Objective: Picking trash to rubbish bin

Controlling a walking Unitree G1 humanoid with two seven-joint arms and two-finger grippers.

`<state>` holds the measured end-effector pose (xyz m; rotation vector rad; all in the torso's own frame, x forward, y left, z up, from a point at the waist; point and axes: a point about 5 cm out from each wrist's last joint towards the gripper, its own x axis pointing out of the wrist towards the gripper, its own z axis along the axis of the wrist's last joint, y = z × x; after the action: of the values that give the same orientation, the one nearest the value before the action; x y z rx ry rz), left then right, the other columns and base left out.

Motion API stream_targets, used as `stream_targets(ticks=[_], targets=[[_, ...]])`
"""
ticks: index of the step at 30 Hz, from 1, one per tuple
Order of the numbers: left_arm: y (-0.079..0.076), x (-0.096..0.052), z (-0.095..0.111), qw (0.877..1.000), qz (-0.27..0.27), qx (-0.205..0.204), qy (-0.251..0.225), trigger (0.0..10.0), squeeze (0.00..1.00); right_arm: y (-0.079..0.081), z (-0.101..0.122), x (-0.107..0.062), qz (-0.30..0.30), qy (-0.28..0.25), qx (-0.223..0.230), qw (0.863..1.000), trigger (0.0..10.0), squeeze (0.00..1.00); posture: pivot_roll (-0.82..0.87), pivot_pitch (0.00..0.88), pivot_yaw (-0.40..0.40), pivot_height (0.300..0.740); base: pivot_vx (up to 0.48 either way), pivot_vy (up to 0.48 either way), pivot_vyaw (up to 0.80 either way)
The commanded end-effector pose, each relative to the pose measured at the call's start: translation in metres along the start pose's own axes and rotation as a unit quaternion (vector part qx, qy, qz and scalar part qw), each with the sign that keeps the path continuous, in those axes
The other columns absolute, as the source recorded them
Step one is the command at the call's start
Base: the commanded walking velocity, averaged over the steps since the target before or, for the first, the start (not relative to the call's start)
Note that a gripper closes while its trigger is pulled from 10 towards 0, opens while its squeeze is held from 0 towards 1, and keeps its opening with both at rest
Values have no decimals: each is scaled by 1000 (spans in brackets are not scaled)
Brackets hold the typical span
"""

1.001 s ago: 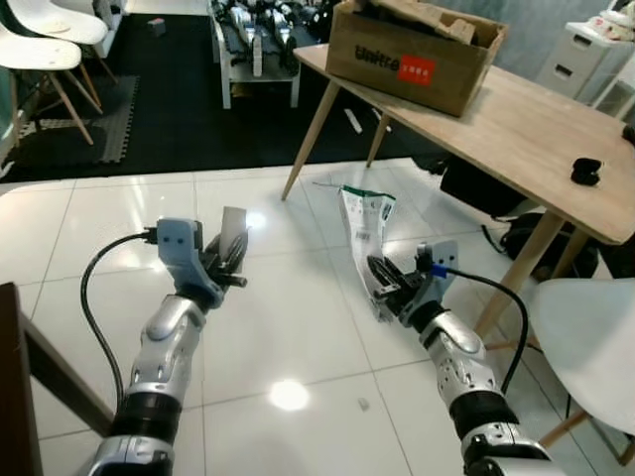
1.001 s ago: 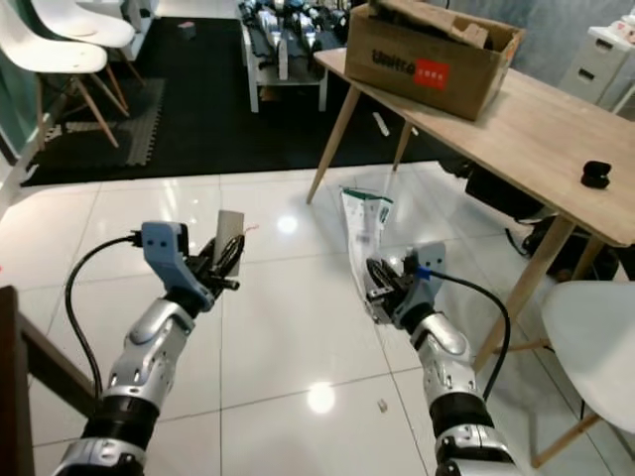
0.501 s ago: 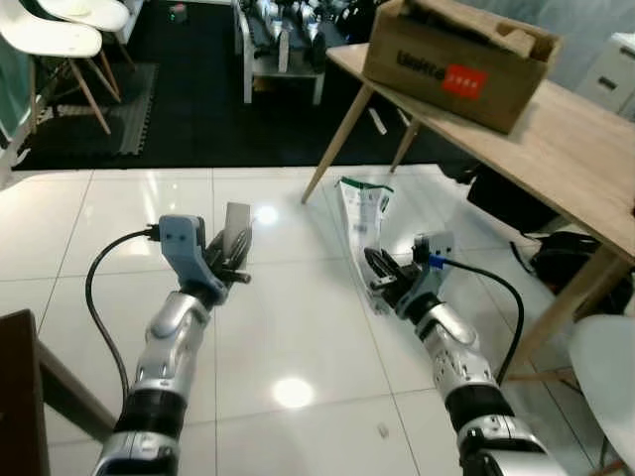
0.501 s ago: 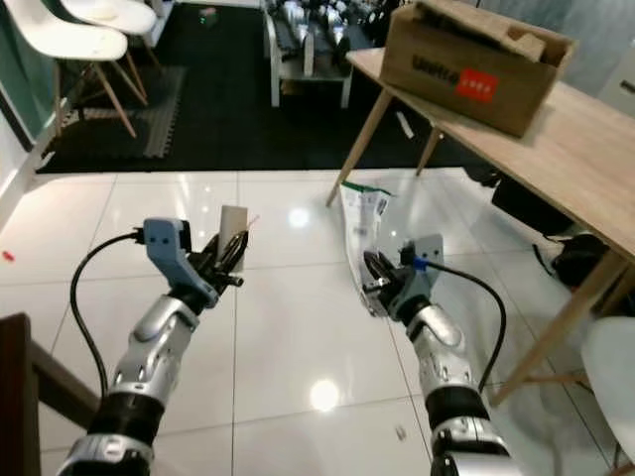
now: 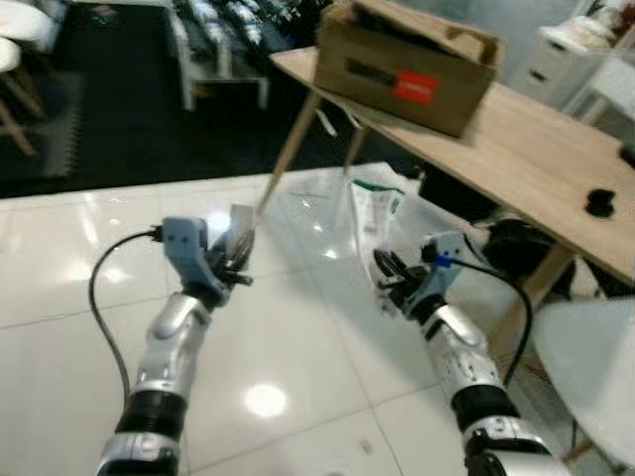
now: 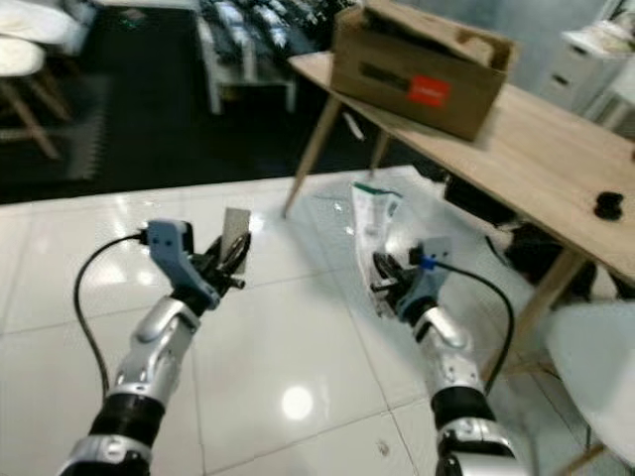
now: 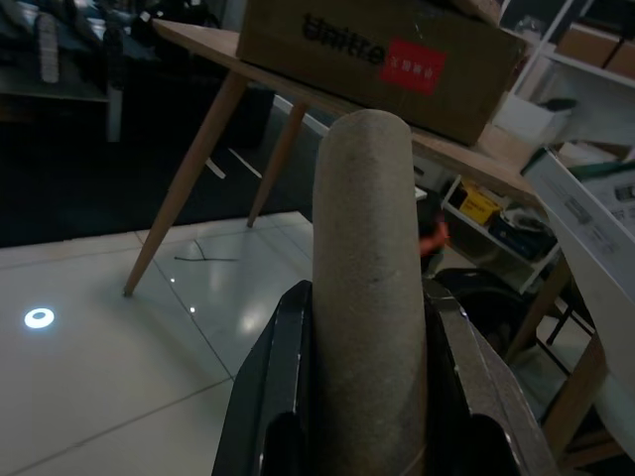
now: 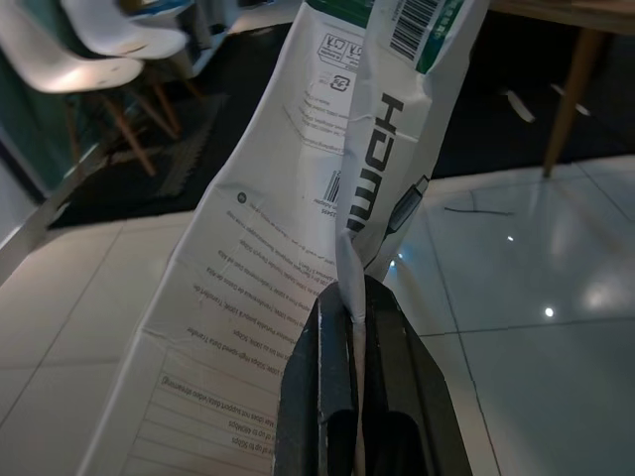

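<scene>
My left gripper (image 5: 234, 264) is shut on a grey-brown cardboard tube (image 5: 237, 230), held upright over the white tiled floor; the left wrist view has the cardboard tube (image 7: 365, 288) clamped between both black fingers (image 7: 286, 397). My right gripper (image 5: 389, 281) is shut on a flattened white package (image 5: 371, 223) with green trim and printed text, standing up from the fingers. In the right wrist view the white package (image 8: 298, 248) rises from the closed fingers (image 8: 322, 397), showing a barcode and "HDMI" lettering.
A wooden table (image 5: 536, 164) with slanted legs stands ahead to the right, bearing a brown cardboard box (image 5: 402, 64) and a small black object (image 5: 598, 201). A white chair (image 5: 590, 367) sits at the near right. A black mat with white chairs and a rack lies beyond.
The head camera has swung, shifting the table and box leftward in view and blurring the picture. Both grippers keep hold of their items in much the same pose.
</scene>
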<state>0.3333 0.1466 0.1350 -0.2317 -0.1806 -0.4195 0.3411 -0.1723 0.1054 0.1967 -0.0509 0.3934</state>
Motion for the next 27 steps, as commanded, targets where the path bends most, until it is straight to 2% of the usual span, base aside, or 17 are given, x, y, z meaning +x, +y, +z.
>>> stream_targets(ticks=[1,19,27], targets=[[-6,1,-5,1000,-12,-4,8,10000,0,-6,6,-2,-8,-12,-9,1000,10000,0,46,100,-71,740,341,0,0],[-8,4,-3,1000,-23,0,6,10000,0,-6,12,-1,-11,-23,-13,1000,10000,0,44,98,-63,740,341,0,0],[-16,11,5,999,-46,3,-5,10000,0,-8,22,1,-14,-38,-13,999,10000,0,40,100,-56,740,342,0,-800]])
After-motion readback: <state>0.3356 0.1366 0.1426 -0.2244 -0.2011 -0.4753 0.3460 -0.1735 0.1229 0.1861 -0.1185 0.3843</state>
